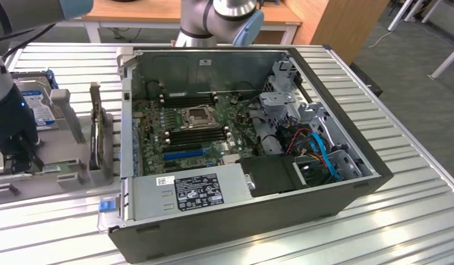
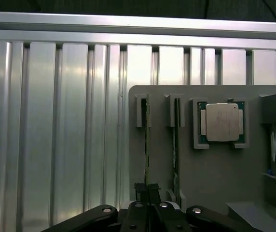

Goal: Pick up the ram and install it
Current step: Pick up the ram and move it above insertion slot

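Note:
The ram (image 2: 146, 140) is a thin green stick held on edge above a slot of the grey holder tray (image 2: 215, 169). My gripper (image 2: 147, 191) sits over one end of it, and its dark fingers are shut on the stick's edge. A second green stick (image 2: 175, 140) stands in the neighbouring slot, apart from the fingers. In the exterior view my gripper (image 1: 19, 163) hangs low over the tray at that view's left, well away from the open computer case (image 1: 234, 138). Black memory slots (image 1: 193, 135) lie on the case's motherboard beside the processor socket.
On the tray past the sticks lie a square silver processor chip (image 2: 222, 122) and a blue-labelled hard drive (image 1: 39, 107). Grey upright posts (image 1: 101, 149) rise between the tray and the case wall. The ridged metal table (image 2: 56, 121) extends beyond the tray.

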Motion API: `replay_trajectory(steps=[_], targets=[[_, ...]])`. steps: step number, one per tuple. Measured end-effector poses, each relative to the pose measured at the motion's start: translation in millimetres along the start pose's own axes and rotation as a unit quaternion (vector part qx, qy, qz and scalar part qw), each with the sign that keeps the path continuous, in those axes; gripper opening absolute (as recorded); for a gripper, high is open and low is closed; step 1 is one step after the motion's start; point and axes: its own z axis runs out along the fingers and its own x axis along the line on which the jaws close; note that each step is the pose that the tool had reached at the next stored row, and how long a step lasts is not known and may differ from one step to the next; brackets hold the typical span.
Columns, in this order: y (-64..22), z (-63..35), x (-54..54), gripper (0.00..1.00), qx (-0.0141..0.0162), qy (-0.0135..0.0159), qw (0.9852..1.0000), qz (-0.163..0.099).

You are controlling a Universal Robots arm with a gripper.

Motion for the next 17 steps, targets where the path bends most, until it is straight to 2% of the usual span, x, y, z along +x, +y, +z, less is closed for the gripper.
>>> replay_trajectory(steps=[7, 17], targets=[[0.6, -14.2, -0.2, 0.11, 0.0000, 0.0000, 1.0000, 0.000], [1.2, -28.7, -0.4, 0.11, 0.0000, 0.0000, 1.0000, 0.000]])
